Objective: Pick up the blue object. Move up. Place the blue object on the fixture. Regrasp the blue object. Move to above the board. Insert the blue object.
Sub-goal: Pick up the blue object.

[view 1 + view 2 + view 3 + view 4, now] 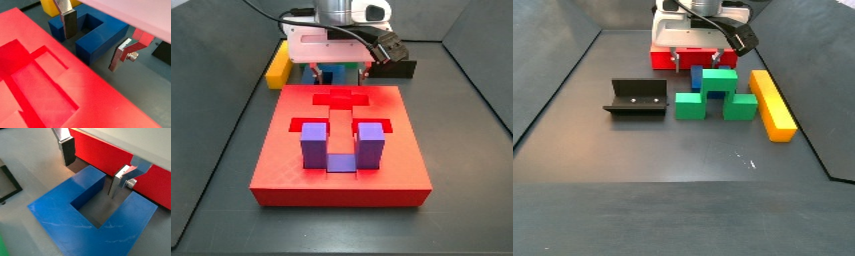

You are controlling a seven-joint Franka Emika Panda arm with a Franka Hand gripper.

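Blue plastic fills most of a wrist view: the blue object (93,223) lies flat on the grey floor, a U with two prongs reaching toward the board (127,165). The gripper (93,170) hangs over it with its plates spread wide and nothing between them. One finger (67,150) stands outside a prong, by the gap between block and board; the other finger (119,184) hangs over the slot between the prongs. Whether either pad touches the plastic cannot be told.

From the opposite wrist view the board (47,85) takes the near ground, showing a cut-out recess, and the blue object (100,42) sits just past its edge, under the gripper (93,42). A yellow piece (49,6) shows beyond the fingers here.

Both side views show the fingers below the wrist body. In a side view the gripper (334,72) is behind the board (338,150), which carries a purple block (337,143) standing in it, with the yellow bar (277,66) beside the claw. In a side view taken from the far end, the blue object (698,78) is only a sliver below the gripper (698,62), behind a green block (716,95). The fixture (636,98) stands well apart from the claw.
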